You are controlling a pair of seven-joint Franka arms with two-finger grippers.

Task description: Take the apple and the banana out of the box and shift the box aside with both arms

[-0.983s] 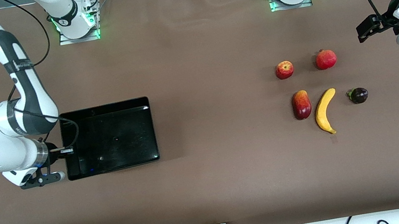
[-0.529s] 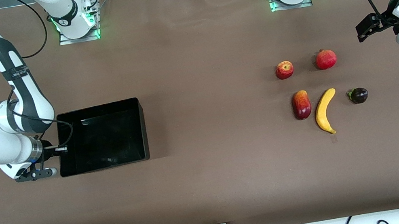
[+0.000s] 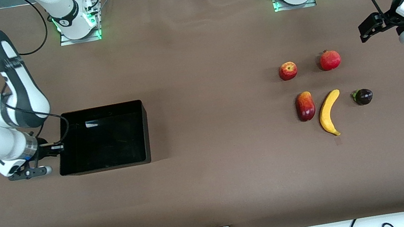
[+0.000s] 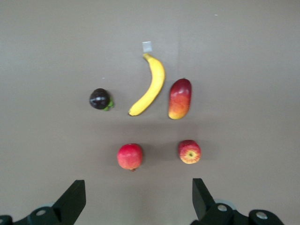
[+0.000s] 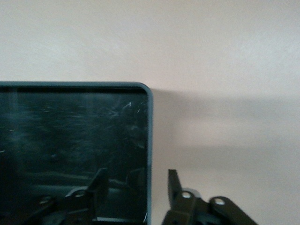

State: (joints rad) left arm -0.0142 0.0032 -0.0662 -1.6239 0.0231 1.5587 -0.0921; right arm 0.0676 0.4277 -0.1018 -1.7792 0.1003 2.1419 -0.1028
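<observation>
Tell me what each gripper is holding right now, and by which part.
The right gripper is letting go of the box wall at the right arm's end. The left gripper is open and holds nothing, waiting above the table.

Glossy black box (image 3: pixel 102 137), yellow banana (image 3: pixel 329 112)

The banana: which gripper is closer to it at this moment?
Left. The left gripper, fingers open, hangs over bare table toward the left arm's end, near the fruit group with the banana. The right gripper is letting go of the black box wall at the right arm's end.
</observation>
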